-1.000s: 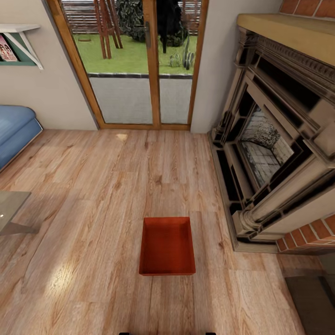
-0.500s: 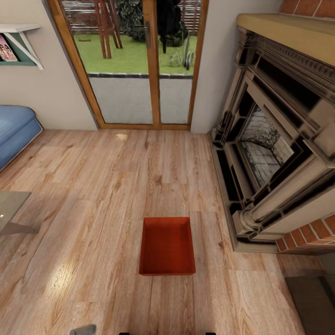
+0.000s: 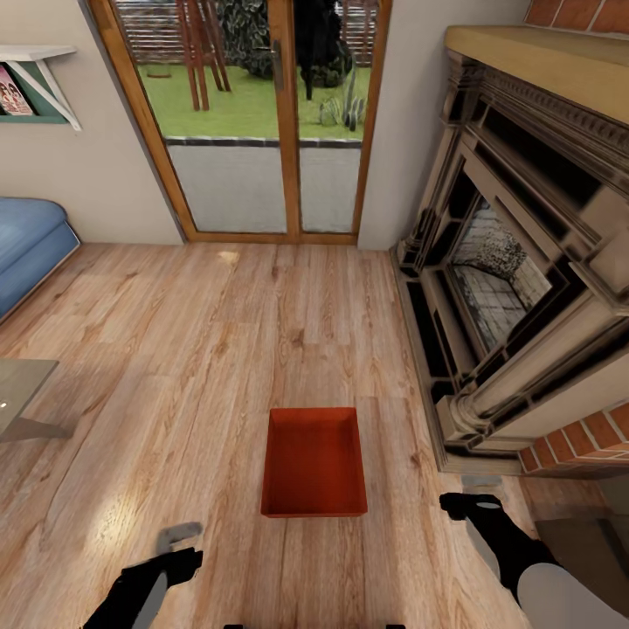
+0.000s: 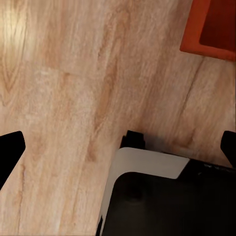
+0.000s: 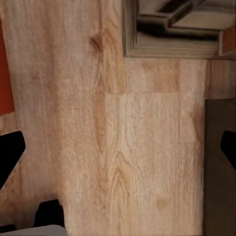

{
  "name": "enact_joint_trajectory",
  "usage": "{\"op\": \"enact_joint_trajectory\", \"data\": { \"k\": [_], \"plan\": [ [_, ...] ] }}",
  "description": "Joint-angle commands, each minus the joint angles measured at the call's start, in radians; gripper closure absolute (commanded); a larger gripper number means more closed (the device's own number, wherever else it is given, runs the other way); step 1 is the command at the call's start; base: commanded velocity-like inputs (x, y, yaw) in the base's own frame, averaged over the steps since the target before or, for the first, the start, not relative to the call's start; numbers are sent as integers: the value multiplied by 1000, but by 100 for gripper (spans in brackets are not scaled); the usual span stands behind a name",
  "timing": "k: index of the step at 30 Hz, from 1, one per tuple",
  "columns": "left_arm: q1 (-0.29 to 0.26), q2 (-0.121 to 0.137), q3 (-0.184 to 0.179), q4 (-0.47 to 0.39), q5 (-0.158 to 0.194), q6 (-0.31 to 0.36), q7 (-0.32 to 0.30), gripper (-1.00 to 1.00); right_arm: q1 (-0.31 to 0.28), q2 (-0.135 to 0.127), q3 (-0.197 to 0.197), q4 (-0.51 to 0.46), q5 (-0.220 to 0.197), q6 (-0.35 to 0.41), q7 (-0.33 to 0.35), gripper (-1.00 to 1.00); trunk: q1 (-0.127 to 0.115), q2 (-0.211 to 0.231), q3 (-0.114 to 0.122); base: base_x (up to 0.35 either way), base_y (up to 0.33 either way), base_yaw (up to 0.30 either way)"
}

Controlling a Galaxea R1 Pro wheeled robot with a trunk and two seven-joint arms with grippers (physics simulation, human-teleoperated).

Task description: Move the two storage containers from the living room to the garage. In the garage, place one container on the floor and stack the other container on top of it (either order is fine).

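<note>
Though short of any contact, set to bracket the storage container [image 3: 314, 463]: left gripper [image 3: 179, 549] low off its near left corner, right gripper [image 3: 476, 492] off its near right corner, both apart from the thin walls. Spread wide on both sides, judging by the dark fingertips [image 4: 10, 152] at opposite edges of each wrist view, with nothing between them but bare planks. Sits flat and upright on the light wood floor [image 3: 218, 349] of the living room, short side toward the robot, near the fireplace [image 3: 524, 306] plinth but not touching it, a whole trip away from the garage. Holds nothing: bare orange-red bottom, no lid. Likely trouble from here: closing in unevenly and shoving the bin sideways over the smooth planks, or skewing it toward the fireplace; pinching one thin wall alone and tipping the bin on the lift; clipping the stone base with the right arm, close on that side. One bin at hand here; the second presumably a separate fetch.
</note>
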Motion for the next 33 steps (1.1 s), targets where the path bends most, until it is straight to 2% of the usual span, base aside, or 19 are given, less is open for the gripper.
{"op": "enact_joint_trajectory", "data": {
  "k": [1,4,6,7,9,11,12,14,15,18,21,23,24,25,28,33],
  "plan": [
    [-12,-3,-1,-3,11,8,8,-100,-10,3,2,-3,-4,6,-4,-100,0,-2,-2,0,0,0],
    [-91,-18,-1,7,14,23,12,-100,-56,29,3,-4,-5,7,-4,-100,0,-2,-2,0,0,0],
    [-124,-29,-1,17,14,26,14,-100,-77,45,3,-2,-6,7,-4,-100,0,-2,-2,0,0,0],
    [-155,-42,-1,31,13,28,15,-100,-98,64,3,2,-6,7,-4,-100,0,-2,-2,0,0,0],
    [-184,-57,-2,49,12,29,18,-100,-113,84,3,5,-7,7,-4,-100,0,-2,-2,0,0,0],
    [-230,-79,-2,84,9,27,20,-100,-125,118,3,8,-4,5,-4,-100,0,-2,-2,0,0,0],
    [-264,-93,-2,114,8,25,21,-100,-130,143,4,9,-1,4,-4,-100,0,-2,-2,0,0,0],
    [-302,-106,-2,150,6,24,21,-100,-133,171,5,10,2,2,-4,-100,0,-2,-2,0,0,0],
    [-340,-119,-1,189,3,22,21,-100,-135,198,6,10,4,0,-4,-100,0,-2,-2,0,0,0],
    [-401,-146,-2,254,-1,18,22,-100,-137,238,8,11,5,-5,-4,-100,0,-2,-2,0,0,0],
    [-428,-167,-3,294,-3,2,22,-100,-138,257,12,11,7,-19,-4,-100,0,-2,-2,0,0,0],
    [-437,-177,-5,315,-4,-35,22,-100,-138,263,15,11,7,-34,-4,-100,0,-2,-2,0,0,0],
    [-443,-189,-9,356,-10,-105,22,-100,-139,267,15,11,11,-50,-4,-100,0,-2,-2,0,0,0],
    [-445,-193,-11,363,-15,-121,23,-100,-139,267,15,11,12,-53,-4,-100,0,-2,-2,0,0,0],
    [-446,-199,-14,369,-26,-134,31,-100,-139,268,14,11,13,-55,-4,-100,0,-2,-2,0,0,0],
    [-448,-206,-16,383,-65,-156,69,-100,-138,270,14,15,7,-57,-2,-100,0,-2,-2,0,0,0]
  ]
}}
